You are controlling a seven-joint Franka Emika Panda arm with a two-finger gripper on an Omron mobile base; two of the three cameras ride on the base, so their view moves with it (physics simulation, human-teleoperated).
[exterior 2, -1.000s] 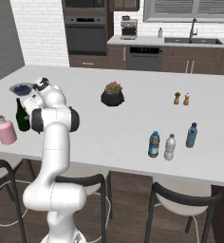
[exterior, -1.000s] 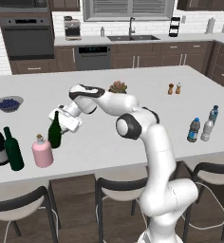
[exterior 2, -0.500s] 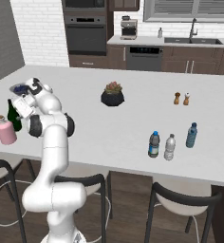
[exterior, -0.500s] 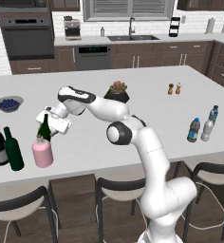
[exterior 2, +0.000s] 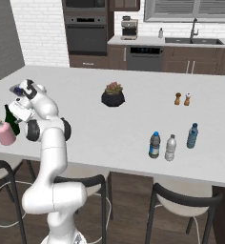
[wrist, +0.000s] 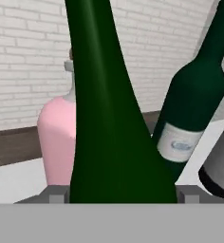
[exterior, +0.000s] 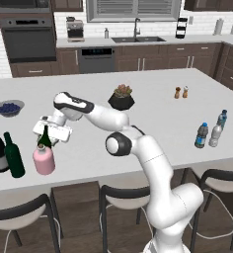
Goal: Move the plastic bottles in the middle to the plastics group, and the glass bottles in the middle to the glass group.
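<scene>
Left base view, slim wine bottle (exterior: 45,139) carried leftward

The end effector (exterior: 48,132) grips the slim green bottle (exterior: 44,139) beside the pink bottle (exterior: 43,158).

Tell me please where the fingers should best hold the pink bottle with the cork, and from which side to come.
Probably the short neck under the cork, from above. The pink bottle is squat and round, likely too wide at its belly, and it stands upright with the slim green bottle close behind it.

Slim wine bottle (exterior: 44,138) in pincer (exterior: 51,129), just behind pink bottle (exterior: 43,159); stockier bottle (exterior: 13,155) left (near counter edge).
</scene>
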